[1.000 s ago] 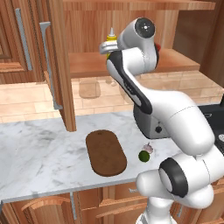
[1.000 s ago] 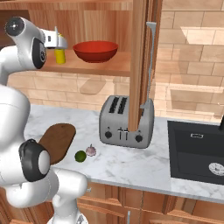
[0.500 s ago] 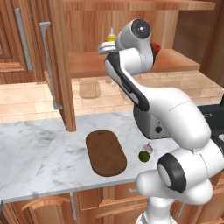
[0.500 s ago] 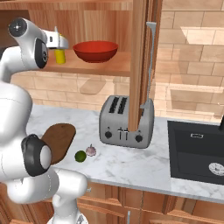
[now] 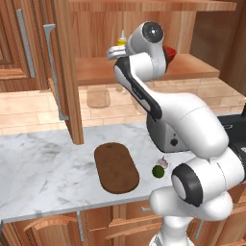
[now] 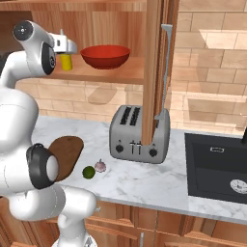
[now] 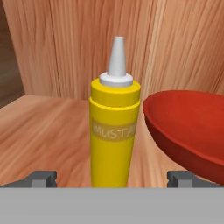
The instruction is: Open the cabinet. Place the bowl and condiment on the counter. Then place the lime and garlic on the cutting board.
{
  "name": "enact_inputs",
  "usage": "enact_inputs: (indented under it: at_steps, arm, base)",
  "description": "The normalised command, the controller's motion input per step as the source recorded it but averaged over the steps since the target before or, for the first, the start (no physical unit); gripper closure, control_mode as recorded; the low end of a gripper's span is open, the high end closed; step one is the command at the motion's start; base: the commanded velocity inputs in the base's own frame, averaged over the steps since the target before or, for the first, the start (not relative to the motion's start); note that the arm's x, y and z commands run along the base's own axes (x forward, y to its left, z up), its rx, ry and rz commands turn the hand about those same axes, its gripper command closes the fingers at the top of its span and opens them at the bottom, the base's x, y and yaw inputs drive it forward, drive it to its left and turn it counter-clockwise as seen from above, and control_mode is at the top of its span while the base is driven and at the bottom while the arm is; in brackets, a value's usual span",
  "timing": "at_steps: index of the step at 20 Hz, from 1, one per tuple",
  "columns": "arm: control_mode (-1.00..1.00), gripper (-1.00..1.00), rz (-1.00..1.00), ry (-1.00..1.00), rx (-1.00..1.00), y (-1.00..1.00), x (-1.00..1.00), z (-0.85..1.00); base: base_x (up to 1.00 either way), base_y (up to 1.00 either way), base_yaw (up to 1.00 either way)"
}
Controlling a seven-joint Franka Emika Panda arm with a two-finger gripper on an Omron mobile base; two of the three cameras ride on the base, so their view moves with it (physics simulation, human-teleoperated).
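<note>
The cabinet (image 5: 62, 72) stands open. On its lower shelf the yellow condiment (image 7: 114, 131) bottle stands upright, with the red bowl (image 7: 188, 127) close on its right. My gripper (image 7: 112, 179) is open at the shelf's front, one fingertip (image 7: 43, 178) on each side of the bottle, not closed on it. From the right base the hand (image 6: 65, 46) sits just in front of the condiment (image 6: 66, 61), left of the bowl (image 6: 105, 55). Down on the counter (image 5: 43, 168) lies the cutting board (image 5: 116, 168), with the lime (image 5: 157, 171) and garlic (image 5: 163, 163) just off its right end.
A silver toaster (image 6: 137, 135) stands on the counter under the open right door (image 6: 154, 62). A black sink (image 6: 217, 166) is set into the counter further right. The left door (image 5: 57, 67) juts out over the counter's left part.
The arm's upper part has shifted slightly left and the hand has edged closer to the bottle. Jaws stay wide; bottle, bowl, lime and garlic have not moved.
</note>
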Motion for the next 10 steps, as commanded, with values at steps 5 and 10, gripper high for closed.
enact_inputs:
  at_steps: [5,10]
  arm:
    - [-1.0,-1.0,0.0,0.0,0.0,0.0,0.14,0.0]
    - [-1.0,-1.0,0.0,0.0,-0.01,0.02,0.18,-0.01]
  base:
    - [0.0,0.0,0.0]
    - [0.0,0.0,0.0]
